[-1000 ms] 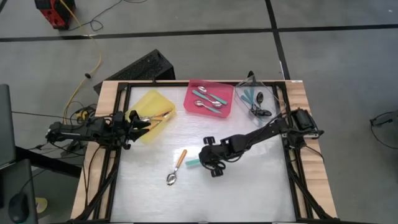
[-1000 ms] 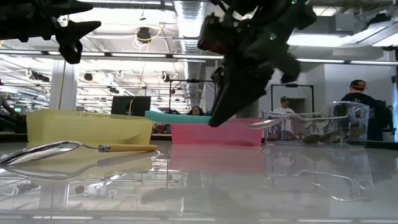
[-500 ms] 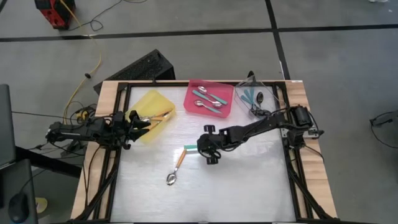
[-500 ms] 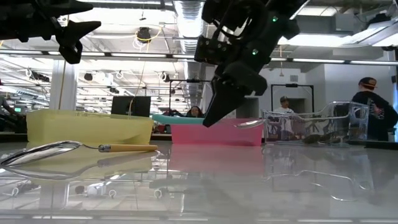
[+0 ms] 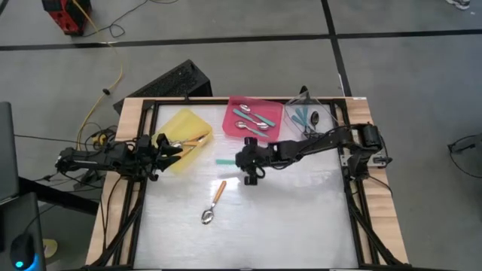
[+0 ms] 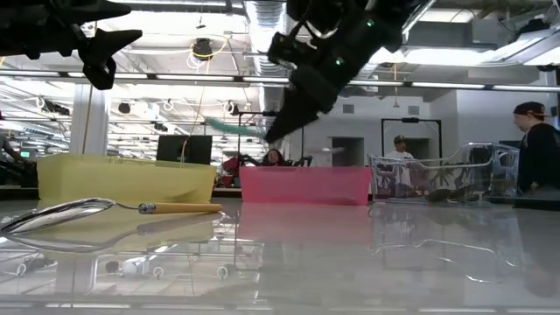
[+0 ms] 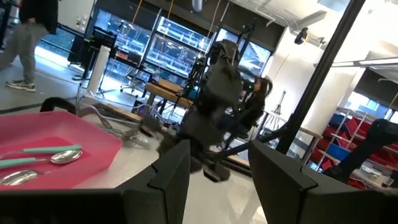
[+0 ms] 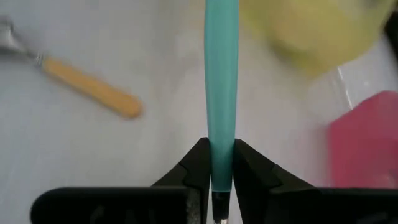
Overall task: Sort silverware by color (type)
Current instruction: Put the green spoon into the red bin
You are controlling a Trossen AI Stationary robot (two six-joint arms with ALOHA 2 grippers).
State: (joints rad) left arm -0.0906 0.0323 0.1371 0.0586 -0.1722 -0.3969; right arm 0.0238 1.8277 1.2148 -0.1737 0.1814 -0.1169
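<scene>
Above the table, near the pink tray: I carry a teal-handled spoon (image 8: 221, 81) in my right gripper (image 5: 248, 162).
Grip: my right fingers (image 8: 198, 167) are clamped on the handle close to its bowl end, so most of the handle sticks out in front.
Other spoons: an orange-handled spoon (image 5: 214, 200) lies on the table (image 5: 301, 218); teal ones rest in the pink tray (image 5: 276, 134); orange ones in the yellow tray (image 5: 181, 124).
Left gripper (image 5: 169, 144): it hangs over the yellow tray, fingers (image 7: 168, 174) apart, holding nothing.
Risk: with so short a hold, I judge the spoon could swivel or slip out, landing outside the pink tray.
Second risk: coming in low, the handle might knock the tray's rim.
</scene>
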